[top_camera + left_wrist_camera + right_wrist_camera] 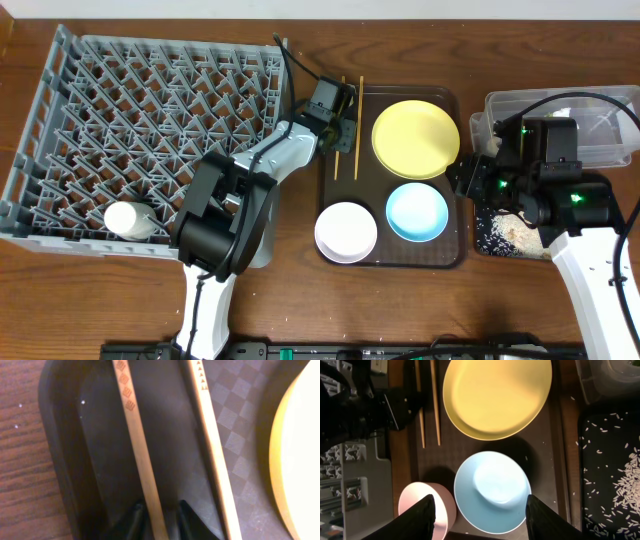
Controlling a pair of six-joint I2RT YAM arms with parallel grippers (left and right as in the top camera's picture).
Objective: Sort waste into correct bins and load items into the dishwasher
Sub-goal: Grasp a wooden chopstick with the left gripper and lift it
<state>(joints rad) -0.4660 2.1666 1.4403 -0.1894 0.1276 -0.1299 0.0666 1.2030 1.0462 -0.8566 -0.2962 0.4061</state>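
Grey dish rack [120,130] is sitting left of the left gripper [159,508] and well apart from the right gripper [482,502]. Overhead is showing all of it, the right wrist only a corner.

Brown serving tray [455,255] is lying under the left gripper at its far-left corner. The right gripper is hanging at its right edge.

Clear tub [600,105] is sitting beyond and right of the right gripper. Black tray [600,435] is lying just right of that gripper. Overhead is half hiding it under the arm; the right wrist is showing it plainly.

Yellow plate [415,138] is resting ahead of the right gripper and right of the left one. The left wrist is catching only its rim.

Light-blue bowl [492,492] is showing below and between the right fingers [420,517], which are spread wide and holding nothing. White bowl [346,232] is sitting just left of it, looking pinkish in the right wrist view.

White cup [128,218] is sitting in the rack's near-left corner, far from both grippers, in overhead only.

Chopsticks [358,125] are lying on the tray. Only the left wrist is showing one running between the parted left fingertips [192,521], not clamped, with the other just outside to the right.

Rice crumbs [627,477] are lying scattered in the black tray.
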